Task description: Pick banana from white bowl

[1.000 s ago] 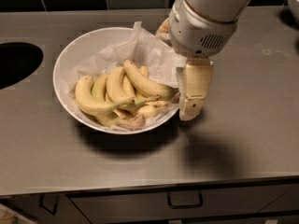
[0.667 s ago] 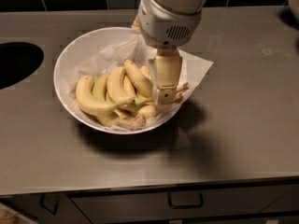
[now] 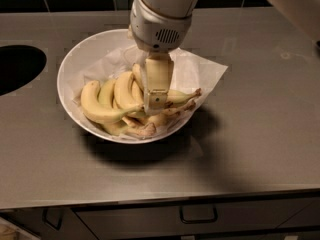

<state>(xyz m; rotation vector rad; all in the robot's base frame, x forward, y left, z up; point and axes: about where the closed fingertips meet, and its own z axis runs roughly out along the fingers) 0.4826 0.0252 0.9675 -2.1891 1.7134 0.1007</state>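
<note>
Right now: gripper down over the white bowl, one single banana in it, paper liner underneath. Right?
Not quite. The camera view shows several bananas in the bowl, not a single one. The rest holds: the gripper is down over the bowl, and a paper liner lies under the fruit.

Claw (image 3: 156, 105) above white bowl (image 3: 63, 73) hides bunch (image 3: 121, 91) centre; arm (image 3: 161, 11) cut by top edge.

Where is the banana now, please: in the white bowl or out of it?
In: the banana lies inside the white bowl's rim; the gripper hangs over the other bananas beside it.
</note>
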